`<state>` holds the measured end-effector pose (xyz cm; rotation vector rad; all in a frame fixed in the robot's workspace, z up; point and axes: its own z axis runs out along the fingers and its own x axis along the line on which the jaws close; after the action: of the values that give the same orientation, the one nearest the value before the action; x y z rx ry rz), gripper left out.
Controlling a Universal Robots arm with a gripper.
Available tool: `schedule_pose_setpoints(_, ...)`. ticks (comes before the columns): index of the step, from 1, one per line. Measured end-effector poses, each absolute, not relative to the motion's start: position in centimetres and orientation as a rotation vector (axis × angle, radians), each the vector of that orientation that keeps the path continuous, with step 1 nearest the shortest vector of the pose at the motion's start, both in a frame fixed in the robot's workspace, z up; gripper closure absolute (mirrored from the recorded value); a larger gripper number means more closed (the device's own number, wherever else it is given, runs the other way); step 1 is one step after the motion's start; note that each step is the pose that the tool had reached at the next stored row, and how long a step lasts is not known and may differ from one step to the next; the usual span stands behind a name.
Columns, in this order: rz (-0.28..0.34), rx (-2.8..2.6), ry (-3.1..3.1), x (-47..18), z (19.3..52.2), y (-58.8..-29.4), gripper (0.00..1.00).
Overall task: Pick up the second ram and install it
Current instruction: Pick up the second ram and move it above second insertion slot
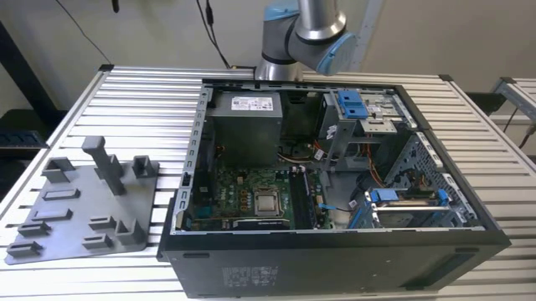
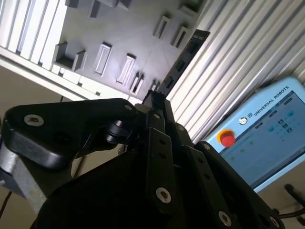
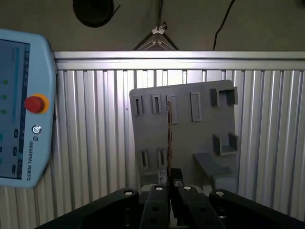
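My gripper (image 2: pixel 155 102) is shut on the second ram (image 2: pixel 183 59), a thin dark circuit-board stick that juts straight out from between the fingers. In the first wrist view the ram (image 3: pixel 168 138) shows edge-on as a narrow line rising from the gripper (image 3: pixel 169 180). Both wrist views look down past the stick onto the grey fixture tray (image 3: pixel 190 138), so the ram hangs in the air above it. The open computer case (image 1: pixel 335 175) lies on the table in the exterior view, with its motherboard (image 1: pixel 251 194) exposed.
The grey fixture tray (image 1: pixel 84 207) with upright posts sits at the exterior view's left of the case on the slatted aluminium table (image 1: pixel 142 94). The arm's base (image 1: pixel 305 31) stands behind the case. A teach pendant (image 3: pixel 19 109) with a red button lies on the table.
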<state>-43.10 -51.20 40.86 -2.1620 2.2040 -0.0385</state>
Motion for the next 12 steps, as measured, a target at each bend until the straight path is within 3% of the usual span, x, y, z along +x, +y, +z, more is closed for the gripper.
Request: schedule_pose_setpoints(12, -0.036, -2.162, 2.206, -41.8, 41.6, -51.2, 0.86)
